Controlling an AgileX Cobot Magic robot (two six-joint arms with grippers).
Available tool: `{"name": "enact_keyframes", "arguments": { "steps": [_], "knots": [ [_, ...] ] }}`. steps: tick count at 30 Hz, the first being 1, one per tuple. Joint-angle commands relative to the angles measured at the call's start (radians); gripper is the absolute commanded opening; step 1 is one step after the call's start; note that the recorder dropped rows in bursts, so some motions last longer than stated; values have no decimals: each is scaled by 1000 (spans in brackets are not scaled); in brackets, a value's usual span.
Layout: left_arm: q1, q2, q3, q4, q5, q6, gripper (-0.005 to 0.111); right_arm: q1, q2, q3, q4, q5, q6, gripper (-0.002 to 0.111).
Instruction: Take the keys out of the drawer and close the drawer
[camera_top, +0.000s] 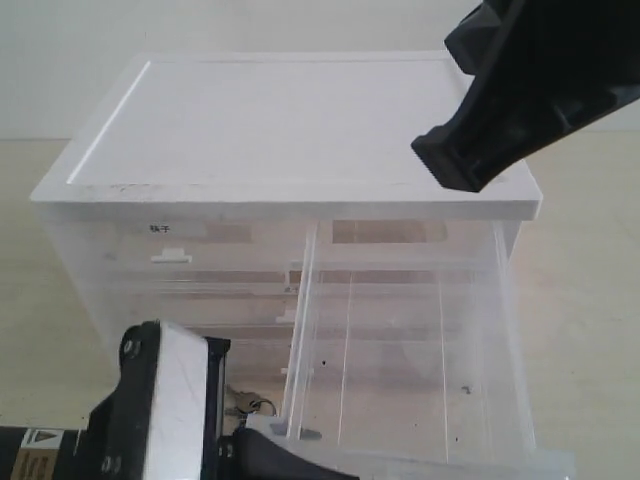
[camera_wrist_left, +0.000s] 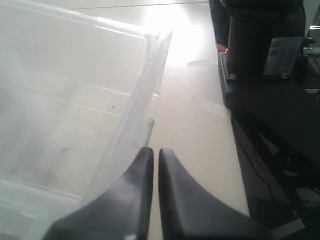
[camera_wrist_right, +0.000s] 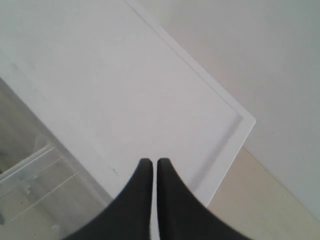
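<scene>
Jaws: two closed pairs; one drawer (camera_top: 400, 350)

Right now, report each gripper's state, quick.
Left gripper: closed, holding nothing.
Right gripper: closed, holding nothing.

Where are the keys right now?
In the exterior view, the keys peek out low on the left. They sit just outside the left wall of the open drawer, right beside the left arm.
</scene>
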Motion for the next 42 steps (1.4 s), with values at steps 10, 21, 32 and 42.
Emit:
{"name": "enact_keyframes", "arguments": {
  "steps": [10, 21, 32, 42],
  "knots": [
    [1, 96, -201, -218, 46, 132, 5, 1, -2, 2, 11, 19, 6, 0],
    [-2, -125, -123, -97, -43, 56, 5, 1, -2, 18, -69, 70, 38, 0],
    [72, -494, 13, -1182, 167, 869, 5, 3, -249, 262, 92, 42, 105, 0],
    [107, -492, 58, -1192, 69, 826, 5, 13, -298, 432, 391, 86, -20, 0]
  ]
}}
